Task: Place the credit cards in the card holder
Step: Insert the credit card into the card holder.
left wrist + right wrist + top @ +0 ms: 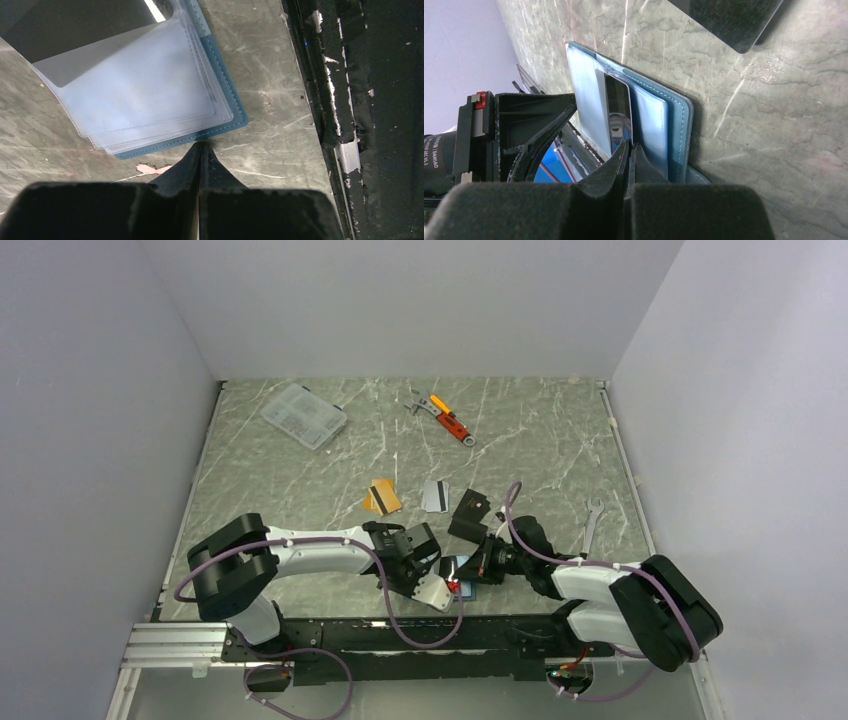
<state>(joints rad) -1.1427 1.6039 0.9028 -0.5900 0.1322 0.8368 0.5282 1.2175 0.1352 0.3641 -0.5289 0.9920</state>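
Right gripper [629,146] is clamped on the end of a glossy card [617,107], which stands among the clear sleeves of the teal card holder [684,130] straight ahead of its tips. Left gripper [201,146] has its jaws pressed together with nothing between them, the tips right at the holder's stitched rim. Well beyond both pairs of jaws, an orange card [383,497] and a silver card [435,494] lie flat on the table [540,440], with a black card [470,508] nearer the right jaws.
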